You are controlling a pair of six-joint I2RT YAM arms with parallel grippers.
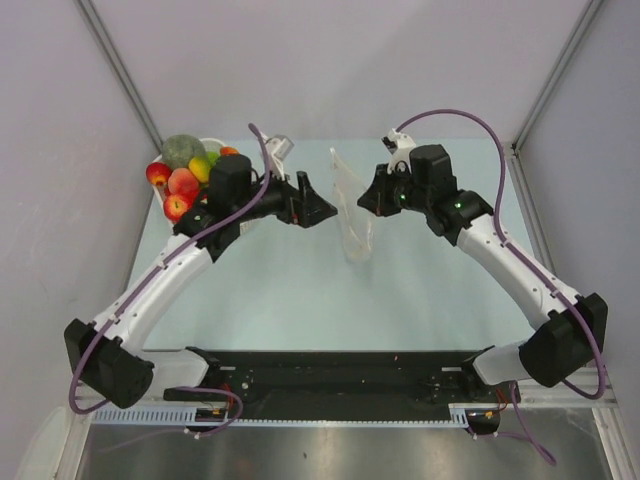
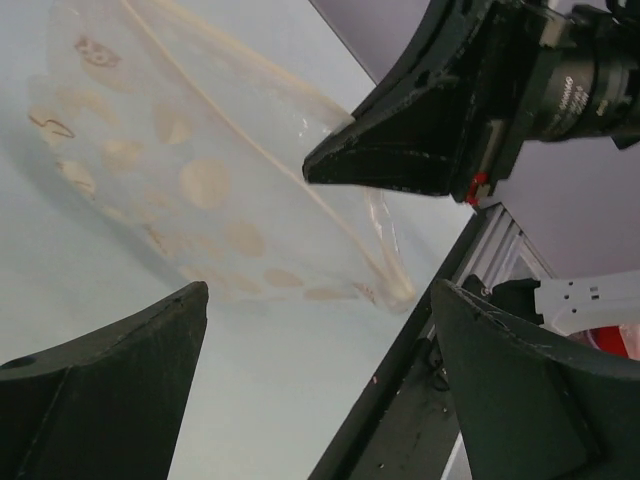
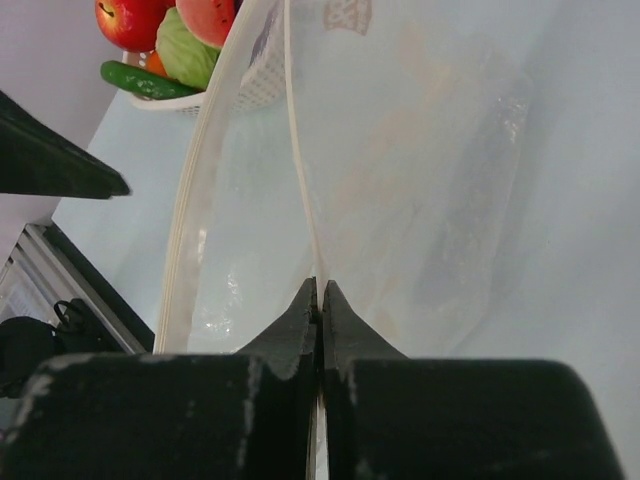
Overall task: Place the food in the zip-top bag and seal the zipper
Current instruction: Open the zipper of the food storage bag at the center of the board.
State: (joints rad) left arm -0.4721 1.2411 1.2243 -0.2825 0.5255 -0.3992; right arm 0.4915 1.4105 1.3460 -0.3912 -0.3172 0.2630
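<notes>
The clear zip-top bag [image 1: 350,212] hangs over the middle of the table with its mouth open. My right gripper [image 1: 363,203] is shut on one lip of the mouth, on the zipper [image 3: 298,150] strip just ahead of its tips [image 3: 320,292]. The other lip [image 3: 188,220] bows away to the left. My left gripper [image 1: 320,198] stands open just left of the bag [image 2: 200,170], nothing between its fingers [image 2: 120,380]. The food [image 1: 185,172], red apples, green and yellow pieces, lies piled in a basket at the back left.
The white slotted basket [image 3: 165,100] holding the food sits behind the left arm near the left wall. Metal frame rails [image 1: 530,200] border the table on both sides, and a black base bar [image 1: 330,375] runs along the near edge.
</notes>
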